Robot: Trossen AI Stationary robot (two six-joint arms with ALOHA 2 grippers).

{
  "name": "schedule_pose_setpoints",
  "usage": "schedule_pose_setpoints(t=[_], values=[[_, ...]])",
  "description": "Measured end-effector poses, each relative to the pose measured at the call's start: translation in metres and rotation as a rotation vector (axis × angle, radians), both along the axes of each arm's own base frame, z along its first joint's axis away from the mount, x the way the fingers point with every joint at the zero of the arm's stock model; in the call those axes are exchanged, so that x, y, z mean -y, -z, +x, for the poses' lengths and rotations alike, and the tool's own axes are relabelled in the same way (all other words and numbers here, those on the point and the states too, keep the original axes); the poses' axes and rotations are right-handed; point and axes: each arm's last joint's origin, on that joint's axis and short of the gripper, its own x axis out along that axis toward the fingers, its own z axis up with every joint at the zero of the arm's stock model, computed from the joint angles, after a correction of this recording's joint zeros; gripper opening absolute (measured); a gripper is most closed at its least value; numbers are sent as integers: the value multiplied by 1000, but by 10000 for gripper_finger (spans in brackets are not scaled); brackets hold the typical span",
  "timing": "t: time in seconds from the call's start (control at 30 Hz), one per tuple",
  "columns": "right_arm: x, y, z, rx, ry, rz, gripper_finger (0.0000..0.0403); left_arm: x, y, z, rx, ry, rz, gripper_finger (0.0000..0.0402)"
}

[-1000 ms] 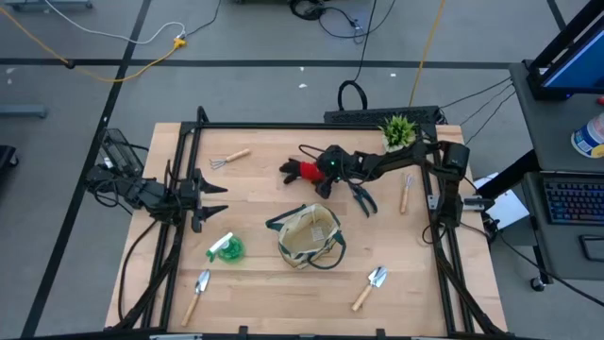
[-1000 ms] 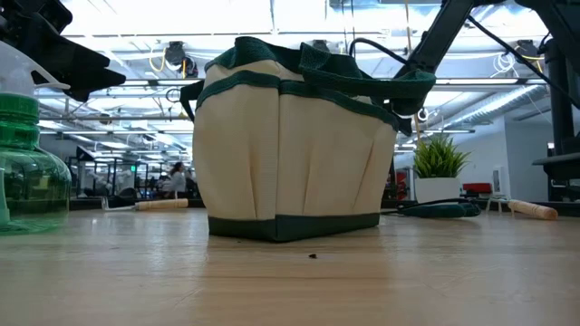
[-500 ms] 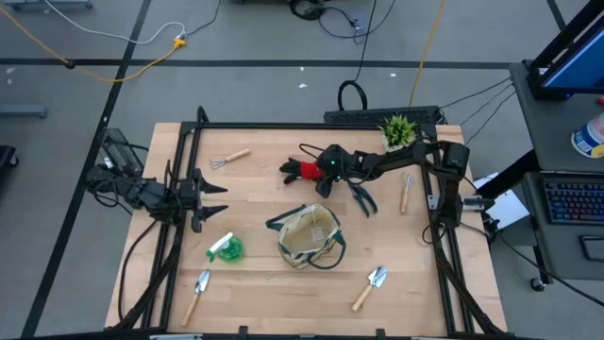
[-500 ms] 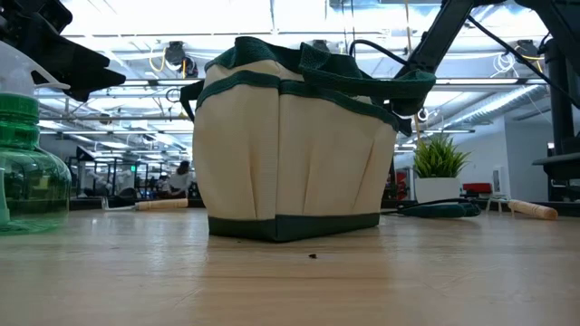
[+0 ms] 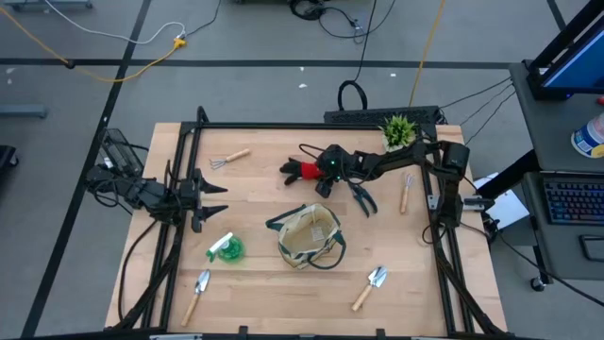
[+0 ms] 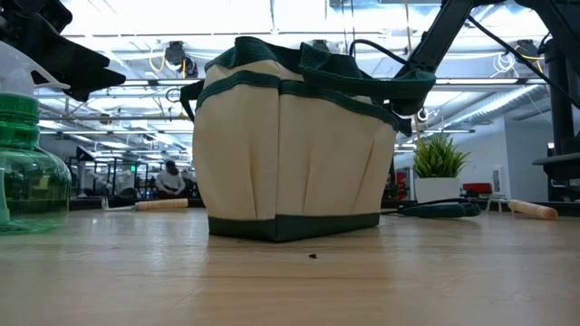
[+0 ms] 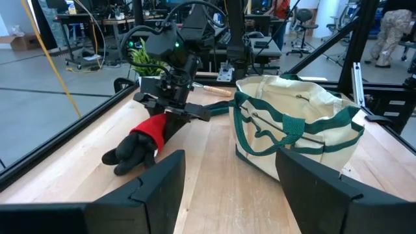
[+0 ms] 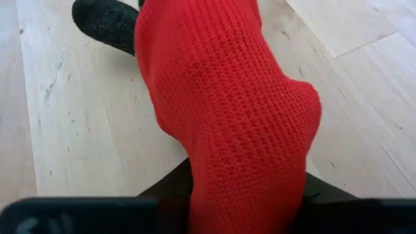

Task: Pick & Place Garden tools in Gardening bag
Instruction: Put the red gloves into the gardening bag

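Note:
The red-black glove (image 5: pixel 296 171) lies flat on the table beyond the gardening bag (image 5: pixel 310 236), its black fingers (image 7: pixel 127 155) pointing toward the table's left. My right gripper (image 7: pixel 170 112) sits at its red cuff and is shut on it. The beige bag with green trim (image 7: pixel 292 123) stands upright on its base mid-table, mouth open. My left gripper (image 5: pixel 219 198) waits open at the table's left side, touching nothing. My right gripper holds the glove by its red knit cuff end (image 8: pixel 247 162), pinched between the two fingers, with the cloth bulging up ahead of them. It comes slanting down from the table's right. The glove's black finger part (image 8: pixel 104 23) rests on the table.
A mini rake (image 5: pixel 229 158) lies far left, pruning shears (image 5: pixel 361 196) and a wooden-handled tool (image 5: pixel 406 192) right of the glove. A green-white bottle (image 5: pixel 226 248) and trowels (image 5: pixel 197 293) (image 5: pixel 370 287) lie near the front. A potted plant (image 5: pixel 398 129) stands at the far right.

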Motion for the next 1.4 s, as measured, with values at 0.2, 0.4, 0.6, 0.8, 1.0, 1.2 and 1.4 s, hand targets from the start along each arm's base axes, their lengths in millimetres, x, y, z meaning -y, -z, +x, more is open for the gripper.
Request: schedule_pose_setpoints(t=[0.2,0.4,0.6,0.8,1.0,1.2,1.4], values=[[-1,-11,0,36,-4,-11,49,0,0,0,0,0,0,244],[0,-26,-1,85,5,-37,38,0,0,0,0,0,0,244],[2,-56,-6,162,49,-101,38,0,0,0,0,0,0,244],[1,-96,-16,277,60,-144,38,0,0,0,1,1,-1,244],[-10,-132,-26,404,26,-141,36,0,0,0,0,2,-1,244],[-41,-162,-31,516,-92,-139,36,0,0,0,0,2,-1,244],[-79,-178,-33,568,-220,-148,36,0,0,0,0,2,-1,244]])
